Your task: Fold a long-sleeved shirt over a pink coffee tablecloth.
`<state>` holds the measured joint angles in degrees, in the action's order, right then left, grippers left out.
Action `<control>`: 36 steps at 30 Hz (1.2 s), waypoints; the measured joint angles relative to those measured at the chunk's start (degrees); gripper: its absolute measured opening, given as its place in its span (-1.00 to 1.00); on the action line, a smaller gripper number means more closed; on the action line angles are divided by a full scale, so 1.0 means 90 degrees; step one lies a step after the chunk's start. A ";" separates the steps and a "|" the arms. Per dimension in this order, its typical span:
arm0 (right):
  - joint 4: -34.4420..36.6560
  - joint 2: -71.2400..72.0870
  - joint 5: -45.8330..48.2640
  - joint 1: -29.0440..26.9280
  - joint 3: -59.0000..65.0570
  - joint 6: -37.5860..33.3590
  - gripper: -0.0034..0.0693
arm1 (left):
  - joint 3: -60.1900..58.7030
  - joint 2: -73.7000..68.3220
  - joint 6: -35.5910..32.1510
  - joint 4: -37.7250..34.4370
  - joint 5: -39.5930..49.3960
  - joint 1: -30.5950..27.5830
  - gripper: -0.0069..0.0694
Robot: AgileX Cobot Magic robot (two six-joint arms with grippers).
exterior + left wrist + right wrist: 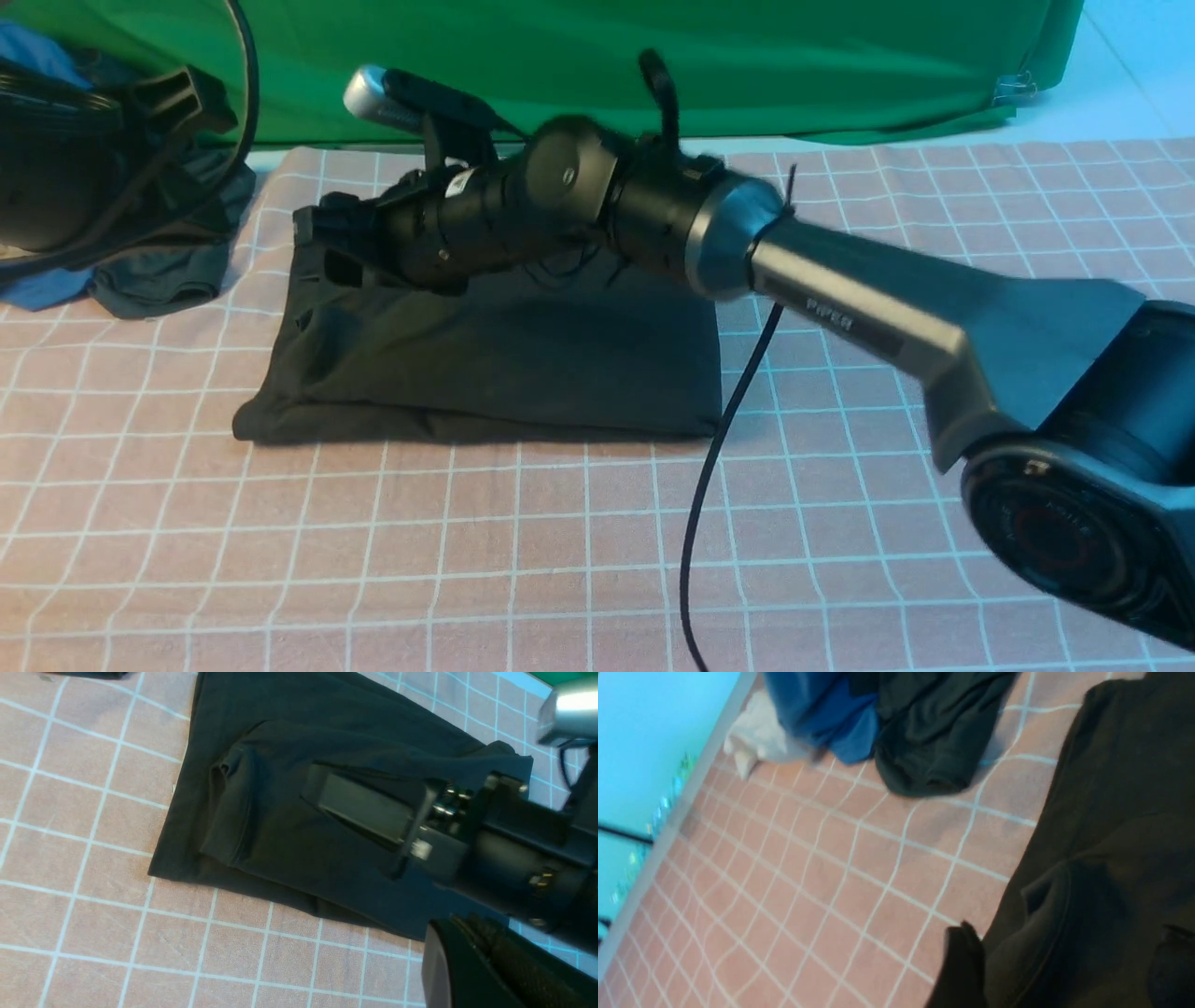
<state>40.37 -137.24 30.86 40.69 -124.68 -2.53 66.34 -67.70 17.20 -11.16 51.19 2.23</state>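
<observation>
The black long-sleeved shirt [523, 364] lies folded into a thick rectangle on the pink grid tablecloth [560, 541]. Its print is hidden. My right arm reaches across from the lower right. Its gripper [322, 243] hangs low over the shirt's left end, open, with the fingers [964, 966] wide apart astride a raised fold [1064, 914]. From the left wrist view, a flat right finger [362, 807] hovers above the shirt [280, 858]. My left arm [65, 159] is held high at the far left. Both its fingers [472, 970] show, shut together, beside the shirt's edge.
A dark grey garment [177, 271] and a blue one [37, 285] lie heaped at the cloth's far-left corner, with something white [761, 742] beside them. A green backdrop [653, 56] hangs behind. A black cable [719, 448] dangles from the right arm.
</observation>
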 joint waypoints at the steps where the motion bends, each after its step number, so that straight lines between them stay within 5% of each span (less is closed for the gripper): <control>1: -0.0164 0.0110 0.0540 -0.0179 -0.0182 -0.0129 0.53 | 0.0000 -0.0016 0.0000 0.0000 -0.0006 0.0000 -0.78; 10: -0.2267 0.1200 0.3638 -0.1645 -0.1235 -0.0250 -0.75 | 0.0000 -0.0961 0.0033 0.0000 -0.0018 0.0000 -0.78; 19: -0.2745 0.1862 0.4278 -0.2855 -0.0898 -0.0487 -0.80 | 0.0000 -0.2500 0.0085 -0.0022 -0.0847 0.0000 -0.78; 28: -0.2883 0.2654 0.4329 -0.2974 0.0332 -0.1015 -0.80 | 0.0000 -0.3856 -0.0084 0.0228 -0.1932 0.0000 -0.78; 36: -0.2887 0.3130 0.4345 -0.2974 0.0639 -0.1274 -0.80 | 0.0007 -0.4205 0.1161 0.1180 -0.1613 -0.0298 -0.78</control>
<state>14.38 -109.07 69.97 13.93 -118.92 -14.00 66.40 -105.55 27.65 -0.54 36.68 -0.45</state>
